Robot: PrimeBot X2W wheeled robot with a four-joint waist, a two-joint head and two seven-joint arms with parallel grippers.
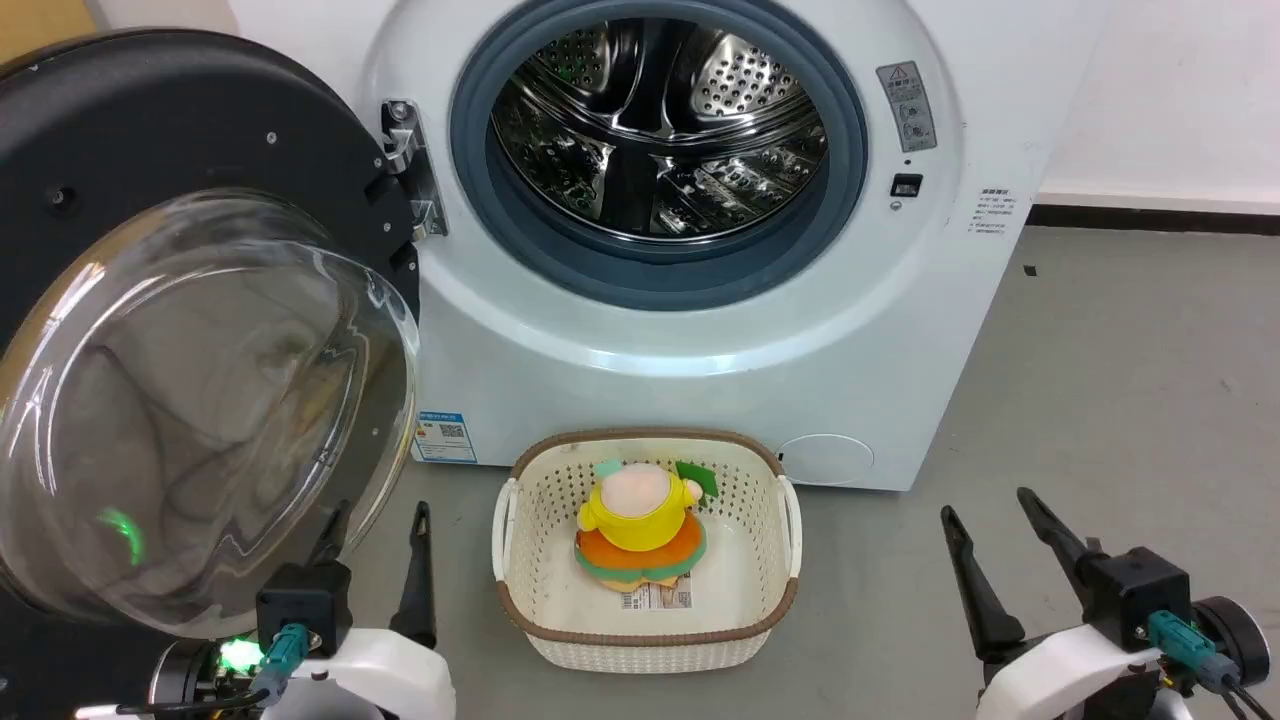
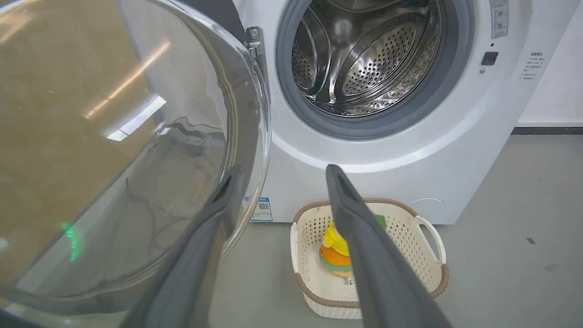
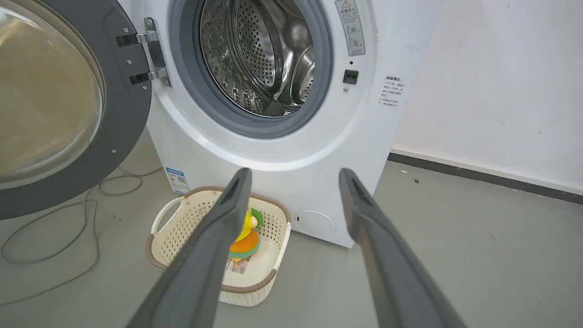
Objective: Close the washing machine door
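White washing machine [image 1: 700,330] far centre, steel drum exposed. The washing machine door [image 1: 150,130] stands swung wide open to the left on its hinge, glass bowl bulging toward the near side. Cream basket [image 1: 650,652] on floor just in front of the washer. Near left, left gripper [image 1: 380,520]: fingers spread, empty, one beside the bowl's rim. Near right, right gripper [image 1: 985,503]: fingers spread, empty. Yellow plush toy [image 1: 640,515] in basket.

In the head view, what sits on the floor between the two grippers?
A cream basket holding a yellow-orange plush toy sits between the left gripper and right gripper, seen in the head view.
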